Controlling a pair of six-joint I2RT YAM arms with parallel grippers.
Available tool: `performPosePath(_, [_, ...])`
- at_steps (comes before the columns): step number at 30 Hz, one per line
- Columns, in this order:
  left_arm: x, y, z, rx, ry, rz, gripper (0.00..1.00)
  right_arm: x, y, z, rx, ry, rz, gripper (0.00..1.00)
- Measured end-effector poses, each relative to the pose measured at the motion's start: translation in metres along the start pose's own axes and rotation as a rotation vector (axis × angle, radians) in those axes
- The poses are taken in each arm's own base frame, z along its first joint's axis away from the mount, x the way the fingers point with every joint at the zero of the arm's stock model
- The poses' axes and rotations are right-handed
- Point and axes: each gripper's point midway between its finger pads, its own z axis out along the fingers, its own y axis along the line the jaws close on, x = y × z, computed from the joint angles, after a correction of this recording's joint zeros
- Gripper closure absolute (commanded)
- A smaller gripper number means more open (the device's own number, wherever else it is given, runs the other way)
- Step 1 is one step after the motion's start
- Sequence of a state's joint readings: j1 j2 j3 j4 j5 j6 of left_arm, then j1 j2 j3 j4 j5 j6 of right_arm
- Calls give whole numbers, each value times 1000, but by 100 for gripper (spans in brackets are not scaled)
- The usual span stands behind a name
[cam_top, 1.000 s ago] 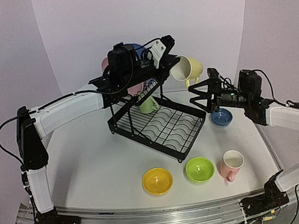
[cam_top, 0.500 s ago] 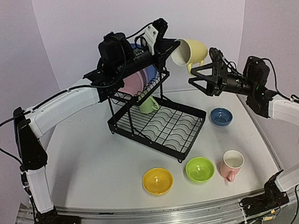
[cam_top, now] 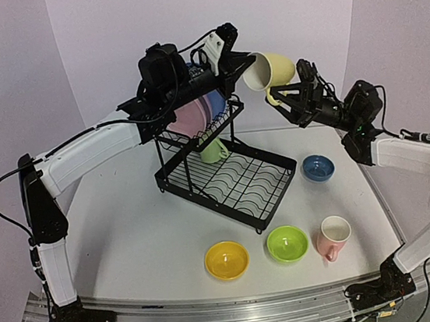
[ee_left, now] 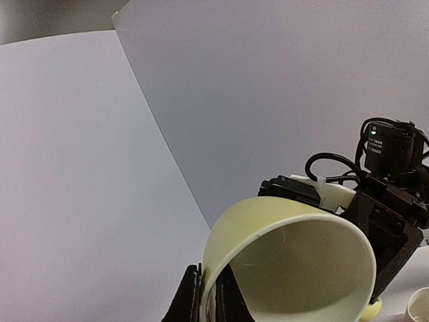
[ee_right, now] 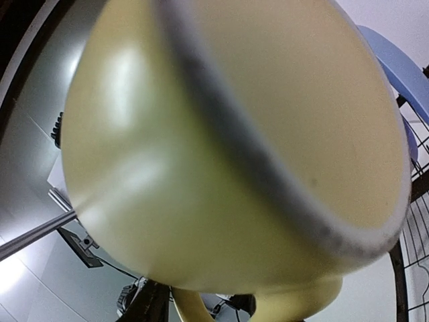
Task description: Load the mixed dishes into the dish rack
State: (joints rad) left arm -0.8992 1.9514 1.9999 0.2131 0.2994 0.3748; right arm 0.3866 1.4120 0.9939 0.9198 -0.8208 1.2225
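Above the right end of the dish rack, in the overhead view, the yellow mug hangs tipped on its side, clear of the wires. The left gripper pinches its rim, fingers almost together. The right gripper reaches in at the handle; whether it grips, I can't tell. Bare table spreads left of the rack, with the yellow bowl, lime bowl and pink mug along the near edge.

From the left wrist, the mug's pale, glossy mouth faces the lens, and the fingers straddle its rim.

From the right wrist, its blurred wall fills the frame, with a blue plate behind it.
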Motion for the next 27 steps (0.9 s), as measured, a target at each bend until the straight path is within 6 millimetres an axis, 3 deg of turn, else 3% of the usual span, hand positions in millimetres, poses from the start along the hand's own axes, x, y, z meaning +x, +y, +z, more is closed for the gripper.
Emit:
performPosePath(2, [-1, 3, -1, -9, -4, 4, 100, -1, 4, 1, -14, 6, 11, 90])
performPosePath(4, [-3, 7, -2, -13, -10, 11, 100, -3, 10, 1, -31, 6, 9, 99])
performPosePath(9, [-10, 7, -5, -3, -33, 34, 100, -7, 15, 1, -40, 1, 15, 100])
performPosePath(15, [-4, 6, -8, 5, -21, 30, 100, -6, 12, 2, -37, 6, 37, 100])
performPosePath(20, [6, 5, -17, 2, -4, 43, 63, -1, 4, 4, -18, 10, 66, 100])
performPosePath(27, [20, -9, -30, 20, 16, 111, 48, -5, -32, -1, 74, -65, 143, 100])
